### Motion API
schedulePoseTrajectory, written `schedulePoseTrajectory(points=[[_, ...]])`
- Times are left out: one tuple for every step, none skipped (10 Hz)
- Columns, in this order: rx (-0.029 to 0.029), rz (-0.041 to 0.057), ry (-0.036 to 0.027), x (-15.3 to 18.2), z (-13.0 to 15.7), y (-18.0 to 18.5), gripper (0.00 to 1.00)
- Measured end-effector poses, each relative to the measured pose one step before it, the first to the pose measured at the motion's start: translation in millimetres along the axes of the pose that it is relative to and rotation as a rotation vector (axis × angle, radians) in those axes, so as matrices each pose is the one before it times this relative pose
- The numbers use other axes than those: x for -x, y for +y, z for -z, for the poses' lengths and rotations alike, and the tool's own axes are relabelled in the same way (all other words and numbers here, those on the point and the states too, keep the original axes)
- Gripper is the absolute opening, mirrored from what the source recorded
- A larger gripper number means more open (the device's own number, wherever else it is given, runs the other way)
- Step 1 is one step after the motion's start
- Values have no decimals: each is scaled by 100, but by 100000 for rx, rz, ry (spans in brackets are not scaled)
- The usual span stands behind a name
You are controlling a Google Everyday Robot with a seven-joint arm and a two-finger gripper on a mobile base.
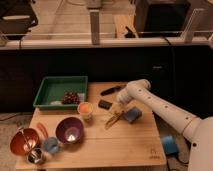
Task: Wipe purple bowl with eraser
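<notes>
watching the gripper hanging low over the wooden board, just right of the eraser; i am not able to tell whether it is spread or closed. the eraser is lying flat mid-board, and the purple bowl is sitting well apart at front left, near the orange-red bowl.

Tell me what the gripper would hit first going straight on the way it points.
The gripper, low between the eraser and the blue square pad, points down and leftward. It would probably meet the wooden tabletop right beneath it first, missing the eraser, though depth is hard to judge.
</notes>
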Motion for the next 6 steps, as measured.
schedulePoseTrajectory(points=[[1397,457,1004,-16,-495,389,80],[959,280,790,-78,-417,344,80],[1335,121,1266,-174,-550,443,80],[1255,-97,1205,-210,-530,392,80],[1035,9,940,-78,-340,323,80],[630,199,507,118,-121,160,80]])
